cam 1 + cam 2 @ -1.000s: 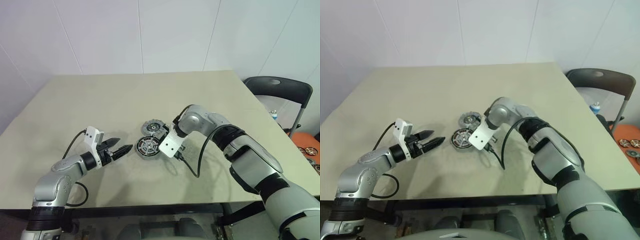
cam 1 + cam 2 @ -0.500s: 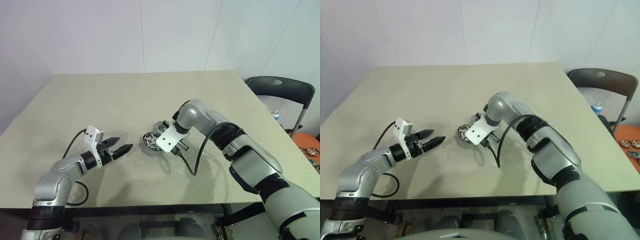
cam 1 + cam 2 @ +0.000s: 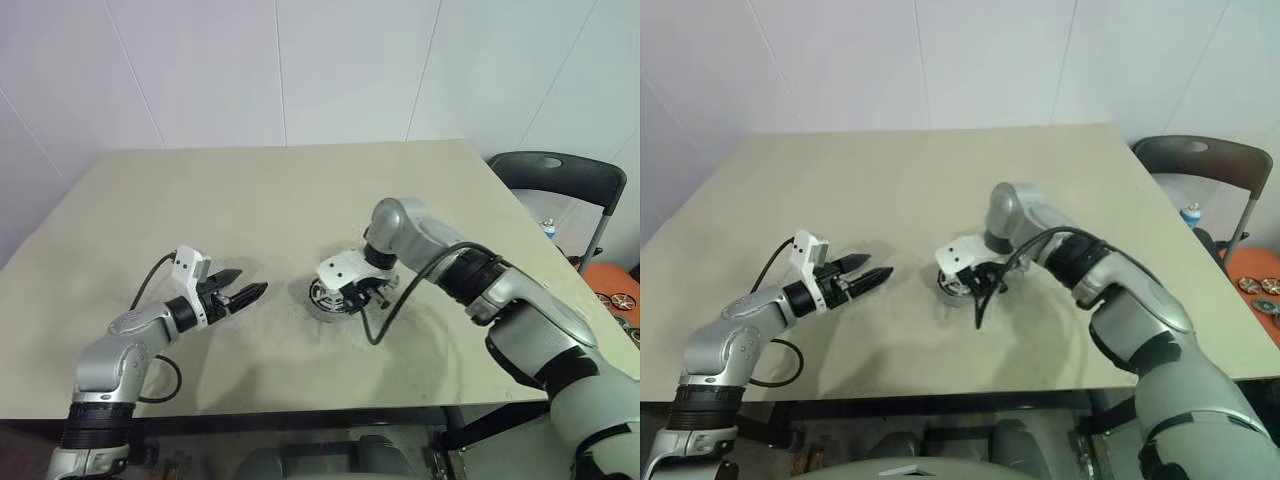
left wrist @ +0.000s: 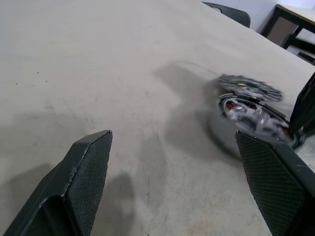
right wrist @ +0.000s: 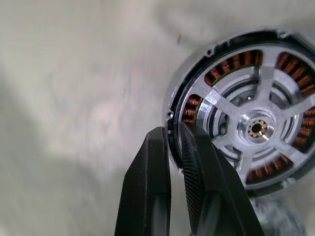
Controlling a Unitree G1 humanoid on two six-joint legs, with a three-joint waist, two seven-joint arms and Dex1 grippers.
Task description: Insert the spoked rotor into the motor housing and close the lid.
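Midtable — right hand (image 5: 174,135) pinches housing rim (image 5: 173,129).

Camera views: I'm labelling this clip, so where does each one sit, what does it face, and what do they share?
Head pair: on the robot's head, looking down over the table; shows both arms, the left gripper and the right gripper.
Left wrist: looks along its open fingers towards the motor housing and lid.
Right wrist: looks down onto the housing, its fingers pinching the rim.
Shared: every view shows the housing.
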